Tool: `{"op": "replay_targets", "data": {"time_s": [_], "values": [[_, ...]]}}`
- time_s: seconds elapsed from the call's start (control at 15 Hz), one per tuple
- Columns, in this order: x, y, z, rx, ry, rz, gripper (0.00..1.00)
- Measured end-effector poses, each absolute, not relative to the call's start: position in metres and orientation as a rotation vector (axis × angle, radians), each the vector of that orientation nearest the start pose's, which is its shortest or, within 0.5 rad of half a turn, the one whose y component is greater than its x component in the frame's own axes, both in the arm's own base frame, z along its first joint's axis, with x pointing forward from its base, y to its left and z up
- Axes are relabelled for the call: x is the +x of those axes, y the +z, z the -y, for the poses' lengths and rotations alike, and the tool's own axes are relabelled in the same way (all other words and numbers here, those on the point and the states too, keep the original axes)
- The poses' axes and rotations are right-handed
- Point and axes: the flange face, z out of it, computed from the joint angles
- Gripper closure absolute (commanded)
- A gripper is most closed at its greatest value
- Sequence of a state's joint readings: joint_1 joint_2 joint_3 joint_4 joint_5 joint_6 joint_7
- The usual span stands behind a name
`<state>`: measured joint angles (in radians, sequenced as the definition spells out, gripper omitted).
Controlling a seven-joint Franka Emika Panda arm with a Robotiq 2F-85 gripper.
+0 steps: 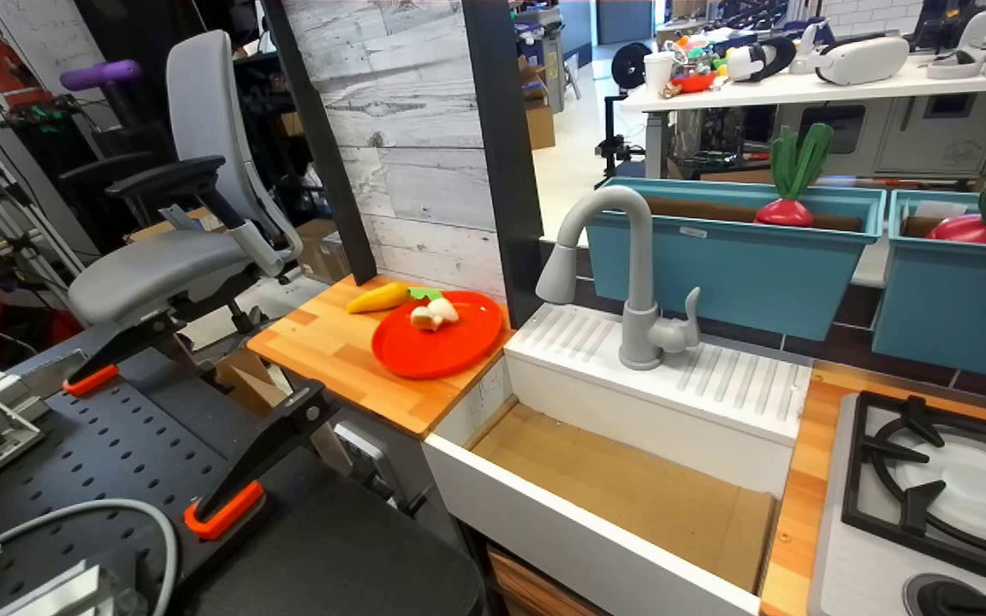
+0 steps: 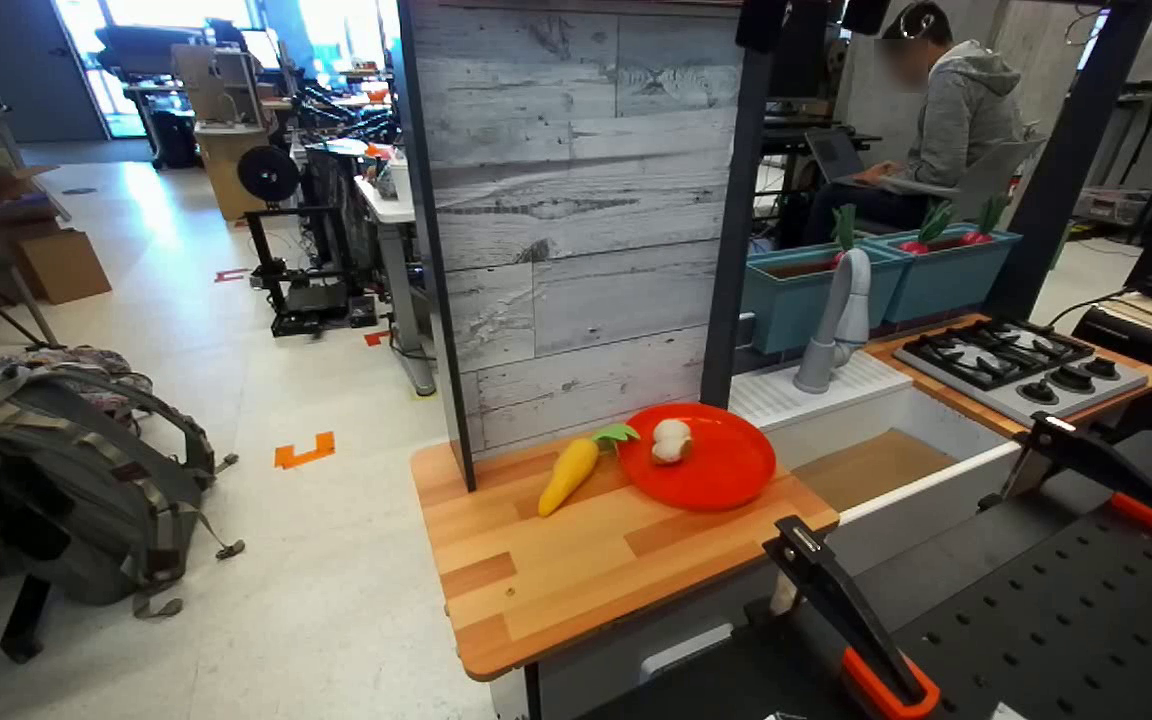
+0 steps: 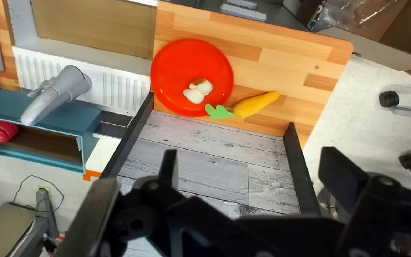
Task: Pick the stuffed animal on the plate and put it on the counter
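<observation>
The stuffed animal, a small pale cream lump, rests on the round red-orange plate in all views; it shows in both exterior views (image 1: 435,313) (image 2: 672,441) and in the wrist view (image 3: 198,91). The plate (image 1: 463,344) (image 2: 716,482) (image 3: 187,57) lies flat on the light wooden counter (image 1: 322,342) (image 2: 556,590) (image 3: 287,67), beside the sink. My gripper (image 3: 250,153) is open and empty in the wrist view. Its fingers are wide apart, with the plate and the lump ahead of them and apart from them. The gripper is outside both exterior views.
A yellow carrot-like toy (image 1: 379,298) (image 2: 569,476) (image 3: 257,103) with green leaves lies against the plate's edge. A grey-white plank wall (image 1: 424,145) with dark posts rises behind the plate. The white sink (image 1: 579,522) and grey faucet (image 1: 640,257) stand beside it.
</observation>
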<state>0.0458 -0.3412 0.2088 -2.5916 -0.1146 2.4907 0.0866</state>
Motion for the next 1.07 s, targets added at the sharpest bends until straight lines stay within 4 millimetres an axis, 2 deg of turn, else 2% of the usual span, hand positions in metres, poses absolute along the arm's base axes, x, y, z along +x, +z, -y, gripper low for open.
{"op": "replay_targets", "data": {"time_s": [0.47,0.6,0.8,1.07], "values": [[0.42,0.394,-0.109,-3.2,-0.405,0.398,0.0],[0.422,0.387,-0.109,-3.203,-0.382,0.403,0.0],[0.429,0.364,-0.108,-3.19,-0.35,0.402,0.0],[0.451,0.313,-0.096,-3.155,-0.32,0.371,0.0]]}}
